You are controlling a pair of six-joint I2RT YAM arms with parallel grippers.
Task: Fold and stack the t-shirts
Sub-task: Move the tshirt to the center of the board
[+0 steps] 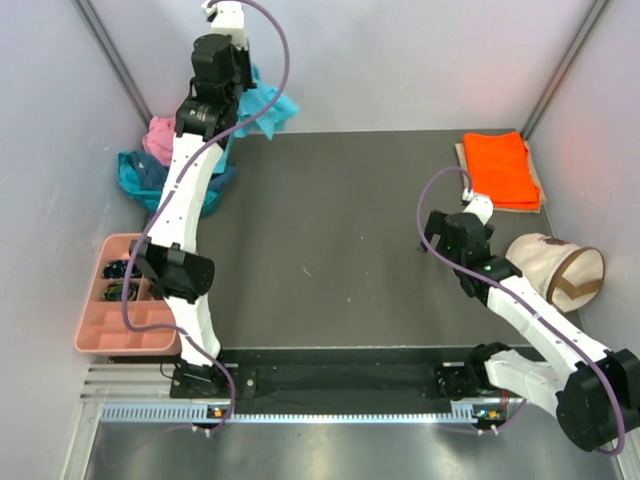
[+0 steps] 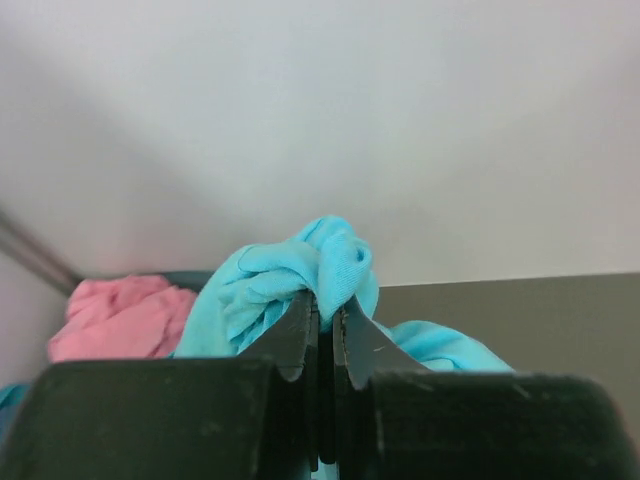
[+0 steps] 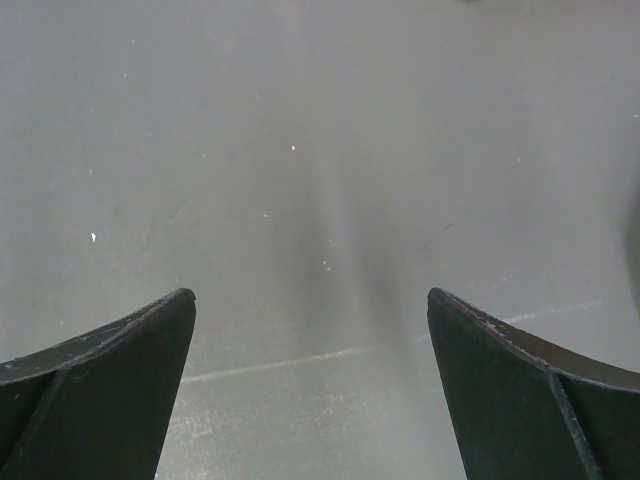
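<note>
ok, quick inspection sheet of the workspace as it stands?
Surface: dark table mat, bare in the middle.
Job's things: turquoise t-shirt lifted at the far left; pink t-shirt and teal t-shirt heaped in the far-left corner; orange t-shirt folded flat at the far right.
Clutter: pink divided tray at the left edge, small items inside; cream canvas bag with a brown strap at the right.
Grippers: left gripper shut on the turquoise t-shirt; right gripper open over bare mat.
Cables: purple cable along the left arm, a second purple cable looped off the right arm.
Surroundings: pale enclosure walls.
</note>
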